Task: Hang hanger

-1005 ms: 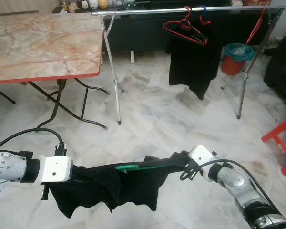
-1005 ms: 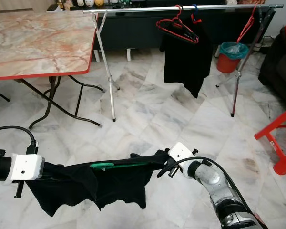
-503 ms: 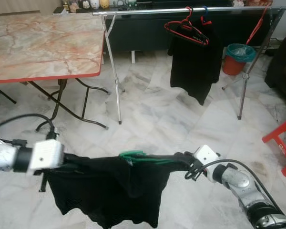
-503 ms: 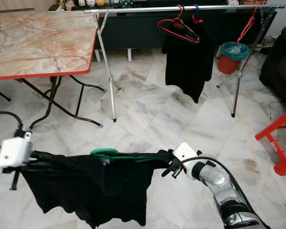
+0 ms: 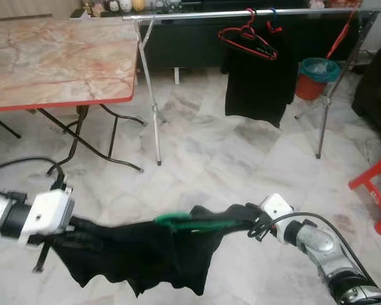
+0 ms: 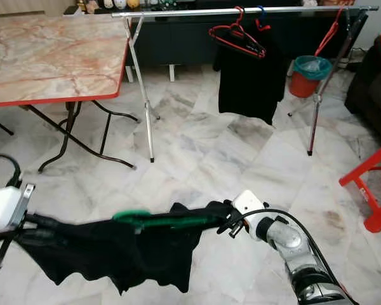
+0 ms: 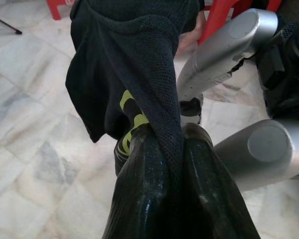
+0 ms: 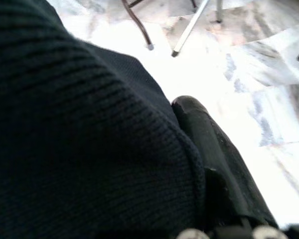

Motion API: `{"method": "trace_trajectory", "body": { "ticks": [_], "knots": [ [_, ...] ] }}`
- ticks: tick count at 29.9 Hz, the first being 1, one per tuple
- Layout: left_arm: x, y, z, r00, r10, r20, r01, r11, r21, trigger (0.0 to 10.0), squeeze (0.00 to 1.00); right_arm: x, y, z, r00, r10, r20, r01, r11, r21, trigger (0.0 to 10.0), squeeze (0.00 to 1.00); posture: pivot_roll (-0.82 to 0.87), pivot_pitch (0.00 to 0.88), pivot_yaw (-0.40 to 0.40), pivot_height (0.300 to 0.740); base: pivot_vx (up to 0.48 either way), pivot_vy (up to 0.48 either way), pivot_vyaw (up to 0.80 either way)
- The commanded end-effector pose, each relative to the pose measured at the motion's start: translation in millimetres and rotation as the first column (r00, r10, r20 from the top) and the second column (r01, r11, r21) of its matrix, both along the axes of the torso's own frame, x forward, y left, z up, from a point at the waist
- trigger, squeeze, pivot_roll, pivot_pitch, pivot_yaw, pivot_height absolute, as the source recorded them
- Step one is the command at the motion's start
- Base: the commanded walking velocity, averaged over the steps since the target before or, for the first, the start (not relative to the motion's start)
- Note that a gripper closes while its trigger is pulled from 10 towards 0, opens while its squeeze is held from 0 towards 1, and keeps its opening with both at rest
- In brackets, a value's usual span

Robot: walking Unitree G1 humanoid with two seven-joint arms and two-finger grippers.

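Two grippers hold a black garment (image 5: pixel 146 254) on a green hanger (image 5: pixel 190 222) low above the floor: left gripper (image 7: pixel 164 149) clamped on fabric, right gripper (image 5: pixel 251 219) gripping the other end, well short of the rail (image 5: pixel 241 13).

We see a green hanger (image 5: pixel 189 222) inside a black shirt (image 5: pixel 136 254), held level between our two grippers, low over the floor. Left gripper (image 5: pixel 73 223) pinches one end of the shirt, cloth squeezed between its fingers (image 7: pixel 144 199) in the wrist view. Right gripper (image 5: pixel 251 219) clamps the other end. The hanger's hook pokes out of the collar about midway between the grippers. The shirt sags below the hanger, hem uneven, wrinkled, lower toward the left gripper.
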State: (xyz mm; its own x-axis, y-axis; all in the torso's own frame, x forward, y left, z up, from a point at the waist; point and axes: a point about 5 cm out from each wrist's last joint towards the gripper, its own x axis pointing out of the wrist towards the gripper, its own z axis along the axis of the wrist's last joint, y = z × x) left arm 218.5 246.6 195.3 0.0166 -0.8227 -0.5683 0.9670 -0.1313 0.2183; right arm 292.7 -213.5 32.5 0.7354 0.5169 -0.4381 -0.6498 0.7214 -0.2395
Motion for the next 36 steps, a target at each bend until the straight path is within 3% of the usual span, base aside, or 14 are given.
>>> {"method": "trace_trajectory", "body": {
  "ticks": [1,8,19,28,30,36],
  "knots": [
    [-3.2,10.1,10.4,1.0,-0.016,-0.014,0.017,0.999,0.052,10.0,0.0,-3.4,-32.5,1.5,0.99,-0.136,-0.029,0.135,0.991,-0.023,0.0,0.0,0.09,0.091,0.002,0.74,0.0,0.0,0.0],
    [-1.0,10.7,12.4,1.0,-0.002,0.004,0.002,1.0,0.026,10.0,0.0,-1.5,-33.2,3.4,0.989,-0.143,-0.031,0.143,0.99,-0.009,0.0,0.0,0.09,0.093,0.001,0.74,0.0,0.0,0.0],
    [-3.7,2.1,21.3,0.999,-0.02,-0.025,0.018,0.997,-0.074,10.0,0.0,0.6,-31.9,1.5,0.958,-0.28,-0.07,0.288,0.94,0.182,0.0,0.0,0.1,0.095,0.0,0.74,0.0,0.0,0.0],
    [-5.8,0.4,25.9,0.999,-0.031,-0.042,0.026,0.994,-0.107,10.0,0.0,-8.6,-34.8,-10.5,0.916,-0.375,-0.144,0.401,0.877,0.264,0.0,0.0,0.1,0.096,0.001,0.74,0.0,0.0,0.0],
    [-4.0,-4.7,27.7,0.999,-0.027,-0.036,0.021,0.986,-0.168,10.0,0.0,-11.9,-32.2,-15.7,0.903,-0.394,-0.171,0.428,0.857,0.288,0.0,0.0,0.1,0.096,0.002,0.74,0.0,0.0,0.0],
    [-2.2,-10.8,30.1,1.0,-0.016,-0.022,0.01,0.971,-0.24,10.0,0.0,-19.0,-26.2,-26.9,0.864,-0.438,-0.248,0.501,0.788,0.356,0.0,0.0,0.1,0.096,0.002,0.74,0.0,0.0,0.0]
  ]
}}
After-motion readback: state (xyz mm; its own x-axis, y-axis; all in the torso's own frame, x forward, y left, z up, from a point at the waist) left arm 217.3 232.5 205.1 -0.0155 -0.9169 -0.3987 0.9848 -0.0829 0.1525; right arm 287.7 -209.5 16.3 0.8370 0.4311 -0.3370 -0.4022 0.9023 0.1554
